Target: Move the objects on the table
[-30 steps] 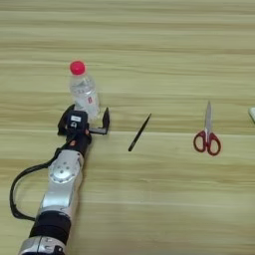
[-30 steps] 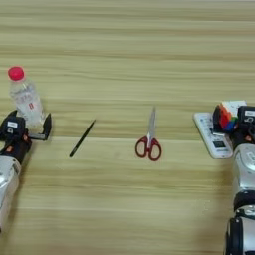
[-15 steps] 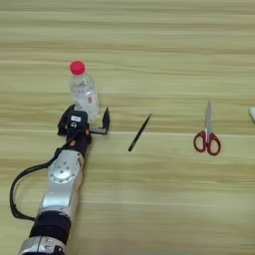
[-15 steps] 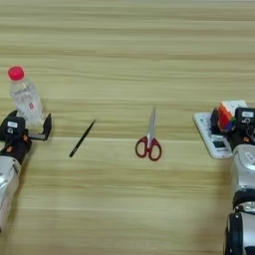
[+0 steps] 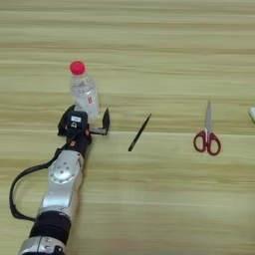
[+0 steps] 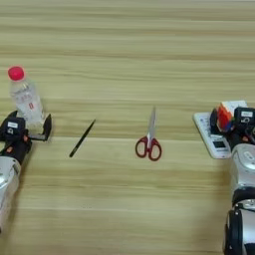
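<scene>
**Five objects on the bench, one gripper at each end**

One bottle [image 5: 83,92] with a red cap stands upright at the left of the bench [image 5: 149,45]. The left gripper [image 5: 88,121] sits at its base with the fingers spread apart, one on either side of the bottle's foot; they are not closed on it, and whether they touch it cannot be told.

One black pen [image 5: 139,132] lies slantwise just right of that gripper, apart from it. One pair of scissors [image 5: 207,132] lies further right, well apart from the pen, red handles toward the robot and blades pointing away.

At the far right, one cube [image 6: 226,113] rests at the right gripper [image 6: 224,119], beside a flat white device [image 6: 210,135] lying on the bench. Those fingers are spread apart, not gripping the cube.
</scene>
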Motion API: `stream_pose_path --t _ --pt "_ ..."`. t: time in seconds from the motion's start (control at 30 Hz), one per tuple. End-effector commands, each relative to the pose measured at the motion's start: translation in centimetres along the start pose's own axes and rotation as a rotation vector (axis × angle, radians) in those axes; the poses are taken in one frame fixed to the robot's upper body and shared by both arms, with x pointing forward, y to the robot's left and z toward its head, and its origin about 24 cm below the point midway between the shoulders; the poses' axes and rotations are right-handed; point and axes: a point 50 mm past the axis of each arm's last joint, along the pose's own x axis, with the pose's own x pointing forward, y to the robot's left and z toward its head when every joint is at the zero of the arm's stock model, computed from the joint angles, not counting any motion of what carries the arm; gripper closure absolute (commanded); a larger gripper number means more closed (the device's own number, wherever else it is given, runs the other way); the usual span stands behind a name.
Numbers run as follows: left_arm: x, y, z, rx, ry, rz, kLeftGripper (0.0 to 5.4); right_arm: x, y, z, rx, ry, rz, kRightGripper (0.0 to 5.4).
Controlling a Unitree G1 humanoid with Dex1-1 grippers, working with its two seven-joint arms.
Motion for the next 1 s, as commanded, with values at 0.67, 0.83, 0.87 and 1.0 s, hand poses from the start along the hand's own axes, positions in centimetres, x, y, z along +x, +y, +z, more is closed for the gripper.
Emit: stream_pose_path --t 0.67,0.83,0.87,1.0 --pt "0.2 -0.2 0.0 0.008 0.000 -0.002 0.00 0.5 -0.2 0.3 0.013 0.022 0.002 2.06" --pt "0.2 -0.2 0.0 0.008 0.001 -0.001 0.00 0.6 0.0 0.6 0.013 0.000 0.007 2.06" --pt "0.2 -0.2 0.0 0.008 0.001 -0.001 0.00 0.6 0.1 0.7 0.012 -0.009 0.009 2.06" --pt "0.2 -0.3 0.0 0.007 0.001 -0.001 0.00 0.7 0.3 1.6 0.011 -0.064 0.023 2.06"
